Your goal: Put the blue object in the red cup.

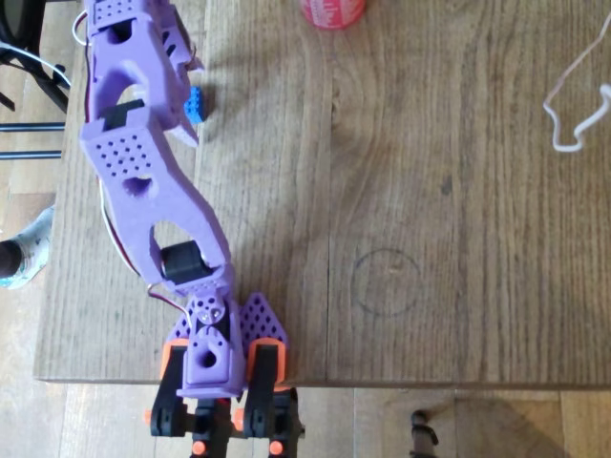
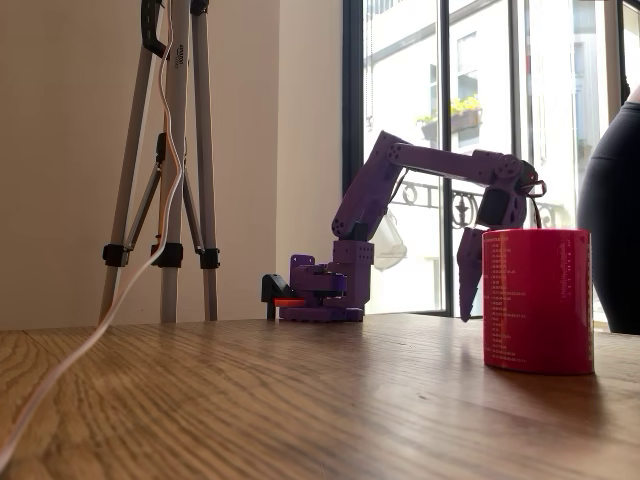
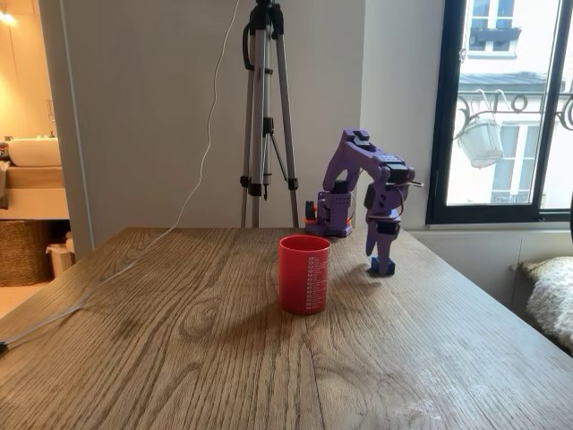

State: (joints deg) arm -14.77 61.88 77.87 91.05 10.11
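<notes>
A purple robot arm (image 1: pixel 158 191) reaches across a wooden table (image 1: pixel 430 191) from its base at the near edge in the overhead view; its gripper (image 1: pixel 194 103) is lowered at the table's upper left, with the blue object (image 1: pixel 197 102) between the fingers; the fingers stand wide apart on either side of the block, and they do not press on it.

The blue object is a small bright blue block, squarish, with faint round studs on its top; part of it is hidden under the purple gripper body; in a fixed view (image 3: pixel 383 266) it shows as a small blue patch at the gripper's tip, right at the tabletop.

The red cup (image 1: pixel 333 11) sits at the top edge of the overhead view, well apart from the block and to its right; it is a round, straight-sided, pinkish-red cup standing upright, with columns of small white lettering down its side (image 3: pixel 304 274); in the other fixed view (image 2: pixel 538 300) it stands close to the camera, in front of the lowered gripper (image 2: pixel 470 290).

A white cable (image 1: pixel 578 105) lies curled on the table's right side; a tripod (image 3: pixel 266 107) stands behind the table.
</notes>
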